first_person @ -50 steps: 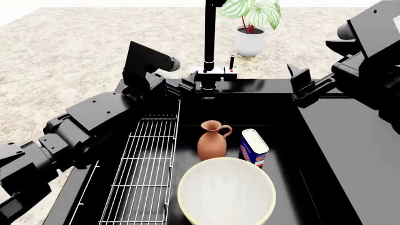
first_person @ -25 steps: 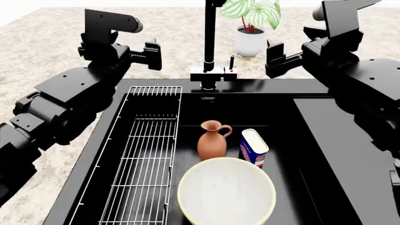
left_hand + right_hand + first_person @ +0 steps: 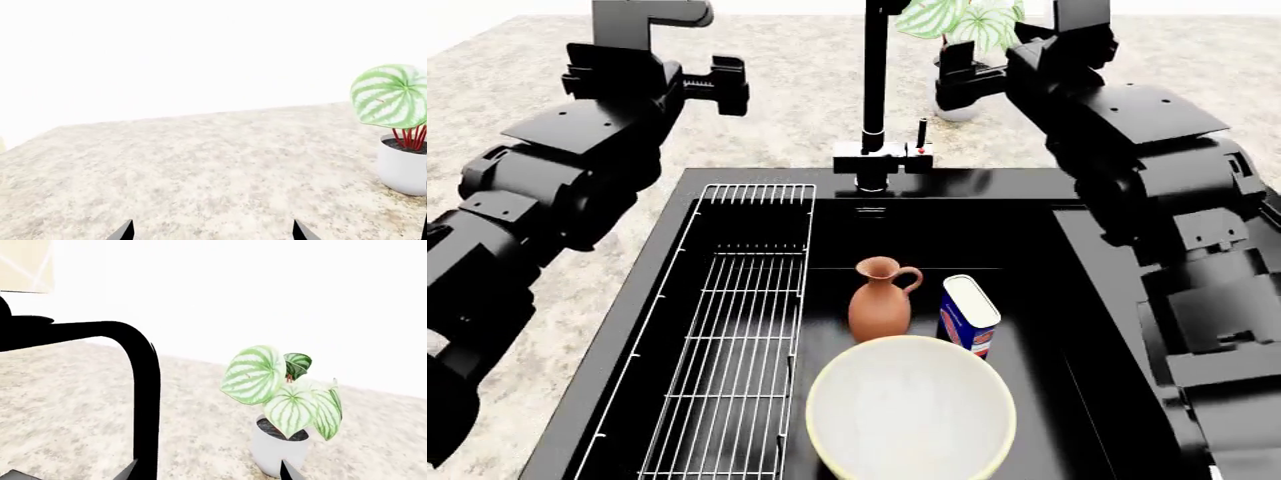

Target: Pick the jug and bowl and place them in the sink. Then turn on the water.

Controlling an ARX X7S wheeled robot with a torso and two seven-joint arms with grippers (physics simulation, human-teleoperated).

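The sink point(image 3: 1068, 330) holds everything the task wants in it — the bowl point(image 3: 910, 408) sits at the near end of the basin, and the jug point(image 3: 880, 300) stands upright just behind it, next to a blue-and-white canister point(image 3: 969, 314). So the placing looks done, and only the water is left.

What changed is the arms. A second ago both were lower, by the sink's back edge; they have since lifted and swung up toward the back of the counter point(image 3: 787, 100), leaving the whole basin open to view. The left gripper point(image 3: 723, 85) now hangs above the counter well left of the faucet point(image 3: 876, 90), its fingers apart and empty. The right gripper point(image 3: 958, 78) is up beside the faucet's post, in front of the potted plant point(image 3: 961, 50); its wrist camera shows two tips spread, holding nothing.

The small handle point(image 3: 921, 135) with a red mark at the faucet base is untouched — the right arm seems nearer to reach it.
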